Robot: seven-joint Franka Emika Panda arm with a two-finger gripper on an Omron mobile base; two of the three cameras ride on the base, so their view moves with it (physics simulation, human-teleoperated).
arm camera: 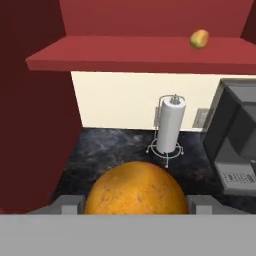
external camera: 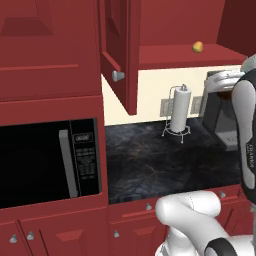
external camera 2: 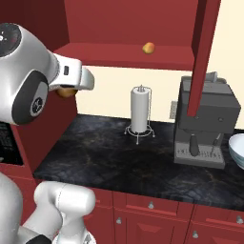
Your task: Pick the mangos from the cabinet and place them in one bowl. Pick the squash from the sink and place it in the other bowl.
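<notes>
One darker orange-brown mango (arm camera: 134,189) sits at lower centre of the hand view, clamped between the gripper (arm camera: 134,202) fingers, likely for carrying to the pale bluish-white bowl (external camera 2: 237,150) at right edge. The small yellow-orange mango (arm camera: 199,39) waits upper right on the red cabinet shelf (arm camera: 125,55).

The cabinet (external camera: 118,55) looks like painted dark red wood with a smooth, faintly satin finish, its knob (external camera: 118,76) brushed silver metal, while the surface (external camera 2: 138,157) is black stone, polished and veined with pale mottling. The held mango (arm camera: 134,189) has a matt orange skin, finely speckled — the paper towel roll (external camera 2: 139,116) is soft white paper on a thin wire stand. The coffee machine (external camera 2: 205,121) is dull grey, plastic or metal.
</notes>
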